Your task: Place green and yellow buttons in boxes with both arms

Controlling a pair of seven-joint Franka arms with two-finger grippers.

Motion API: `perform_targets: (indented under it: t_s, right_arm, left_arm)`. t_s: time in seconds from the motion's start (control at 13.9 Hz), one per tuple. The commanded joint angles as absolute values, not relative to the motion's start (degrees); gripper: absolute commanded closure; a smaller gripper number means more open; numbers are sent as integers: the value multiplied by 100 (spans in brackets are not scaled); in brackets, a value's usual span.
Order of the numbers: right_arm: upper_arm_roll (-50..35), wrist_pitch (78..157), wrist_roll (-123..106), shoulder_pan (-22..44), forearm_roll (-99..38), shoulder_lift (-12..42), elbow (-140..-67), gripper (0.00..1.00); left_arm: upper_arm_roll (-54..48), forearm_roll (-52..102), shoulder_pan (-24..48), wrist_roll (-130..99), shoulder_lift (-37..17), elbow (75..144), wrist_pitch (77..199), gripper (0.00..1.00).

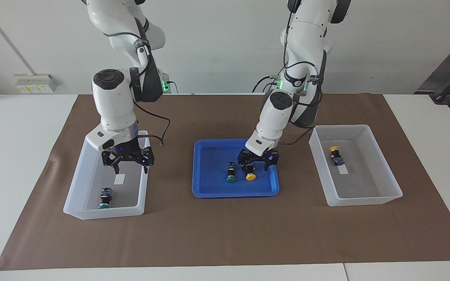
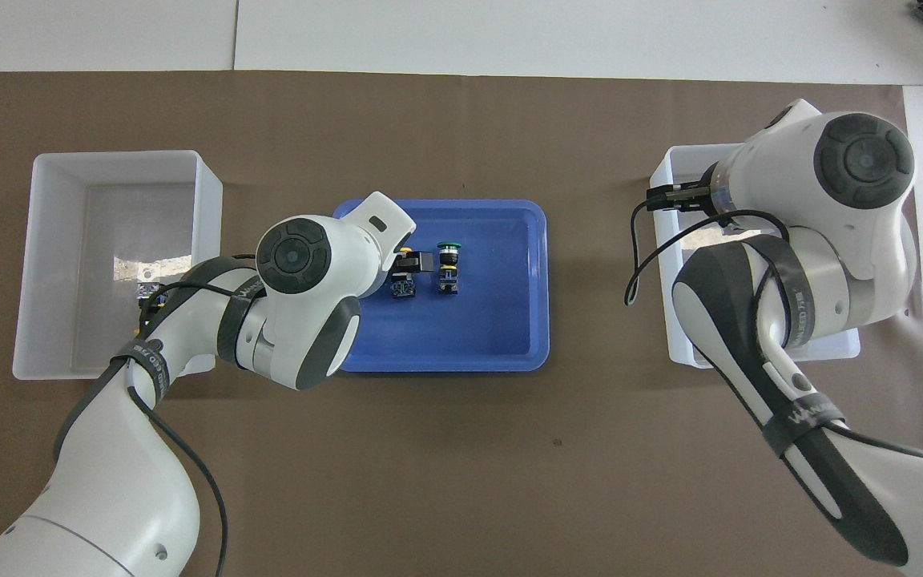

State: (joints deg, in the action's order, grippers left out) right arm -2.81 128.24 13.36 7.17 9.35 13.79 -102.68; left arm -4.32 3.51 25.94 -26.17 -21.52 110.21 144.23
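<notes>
In the blue tray (image 1: 209, 191) a yellow button (image 1: 250, 173) and a green button (image 1: 231, 175) lie side by side. My left gripper (image 1: 255, 168) is low over the yellow one, open, with a finger on each side of the black body. In the overhead view the left gripper (image 2: 413, 260) partly covers that button's cap. My right gripper (image 1: 130, 171) hangs open and holds nothing, above the box (image 1: 92, 212) at the right arm's end. Another green button (image 1: 104, 199) lies in that box. The box (image 1: 365, 199) at the left arm's end holds another yellow button (image 1: 335, 155).
A brown mat (image 1: 225, 234) covers the table's middle under the tray and both boxes. Each box has a small white sticker on its floor. The right arm's elbow hides much of its box in the overhead view.
</notes>
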Motion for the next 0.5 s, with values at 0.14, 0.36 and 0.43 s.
perform_targets:
  t_s: [0.14, 0.36, 0.43]
  right_arm:
    - [-352, 12858, 1705, 975, 476, 1415, -10345, 1]
    - [-352, 13051, 2116, 1291, 466, 1555, -10336, 1]
    - [-352, 13060, 2362, 1396, 466, 1625, -10301, 1]
  left_arm:
    - [-334, 299, 2821, -2760, -2259, 11074, 14537, 17]
    - [-334, 299, 2821, -2760, -2268, 11083, 14537, 52]
    - [-334, 299, 2830, -2760, -2268, 11092, 14528, 62]
